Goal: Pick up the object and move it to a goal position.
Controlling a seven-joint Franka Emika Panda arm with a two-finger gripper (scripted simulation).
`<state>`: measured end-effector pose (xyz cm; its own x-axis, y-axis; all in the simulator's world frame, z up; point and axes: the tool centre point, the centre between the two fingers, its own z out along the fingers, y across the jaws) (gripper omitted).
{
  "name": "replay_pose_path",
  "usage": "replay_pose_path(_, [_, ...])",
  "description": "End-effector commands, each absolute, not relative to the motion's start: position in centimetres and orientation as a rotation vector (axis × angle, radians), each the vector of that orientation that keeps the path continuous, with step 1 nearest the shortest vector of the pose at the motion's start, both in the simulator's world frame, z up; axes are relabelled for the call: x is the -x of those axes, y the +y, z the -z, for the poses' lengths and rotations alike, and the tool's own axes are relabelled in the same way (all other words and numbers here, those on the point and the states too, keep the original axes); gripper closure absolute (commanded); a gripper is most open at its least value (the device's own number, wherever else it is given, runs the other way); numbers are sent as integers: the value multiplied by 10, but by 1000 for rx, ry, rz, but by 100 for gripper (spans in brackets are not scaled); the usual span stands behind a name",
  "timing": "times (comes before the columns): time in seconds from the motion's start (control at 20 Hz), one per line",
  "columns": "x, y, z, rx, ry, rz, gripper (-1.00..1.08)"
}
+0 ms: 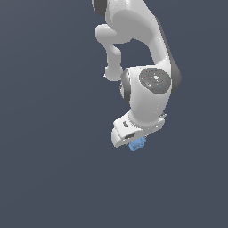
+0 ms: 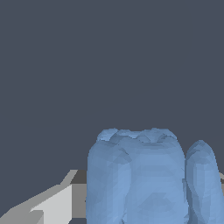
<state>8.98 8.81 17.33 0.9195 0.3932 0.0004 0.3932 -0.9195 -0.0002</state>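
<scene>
While hanging over the plain dark counter (image 1: pixel 49 178), carries the small light-blue block (image 1: pixel 137 144) tucked right at the gripper (image 1: pixel 133 141), peeking out at about 6 o'clock from the white hand in the exterior view. Sits so close in the wrist view that the block (image 2: pixel 140 179) fills the lower part of the picture, bumpy faces and a rounded side lobe plain to see, with a grey-white finger (image 2: pixel 52 205) right beside it. Looks clamped on the block, judging by that snug fit, though no view shows both fingers meeting it. No clear long axis, roughly cube-shaped. Arm (image 1: pixel 147 58) reaches in from 12 o'clock, bends at a chunky elbow, wrist tipped so the hand points toward 7 o'clock. No goal marker in either view, so direction of travel cannot be told.
</scene>
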Motion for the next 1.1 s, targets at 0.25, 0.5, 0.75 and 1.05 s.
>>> replay_pose_path(0.25, [-104, 97, -245, 3077, -630, 0, 108])
replay_pose_path(0.5, [-111, 100, -276, 3077, -629, 0, 108])
replay_pose_path(0.75, [-116, 102, -293, 3077, -629, 0, 108])
replay_pose_path(1.05, [-119, 103, -301, 3078, -629, 0, 108])
